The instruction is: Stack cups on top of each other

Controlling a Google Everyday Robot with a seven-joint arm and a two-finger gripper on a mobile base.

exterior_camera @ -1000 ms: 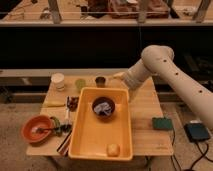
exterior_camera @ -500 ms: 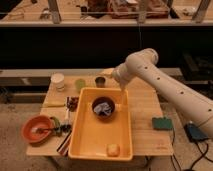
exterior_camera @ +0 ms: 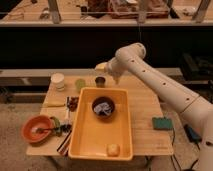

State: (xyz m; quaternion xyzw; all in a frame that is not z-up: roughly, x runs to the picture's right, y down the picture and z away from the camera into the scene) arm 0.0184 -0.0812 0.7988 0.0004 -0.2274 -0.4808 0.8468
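Three small cups stand along the far edge of the wooden table (exterior_camera: pixel 145 107): a pale yellow cup (exterior_camera: pixel 58 81) at the left, a light green cup (exterior_camera: pixel 80 84) in the middle and a dark brownish-grey cup (exterior_camera: pixel 100 80) to its right. My white arm reaches in from the right. The gripper (exterior_camera: pixel 102 67) hangs just above and behind the dark cup, apart from the other two cups. It holds nothing that I can see.
A yellow tub (exterior_camera: pixel 87 137) sits mid-table, holding a wide dark bowl (exterior_camera: pixel 104 106) and a small pale lump (exterior_camera: pixel 113 149). An orange bowl (exterior_camera: pixel 36 129) and utensils lie at the left. A green sponge (exterior_camera: pixel 161 123) lies at the right. A dark counter runs behind the table.
My arm has swung left along the table's far edge, bringing the gripper from the tub's right rear corner to over the dark cup. The cups have not moved.
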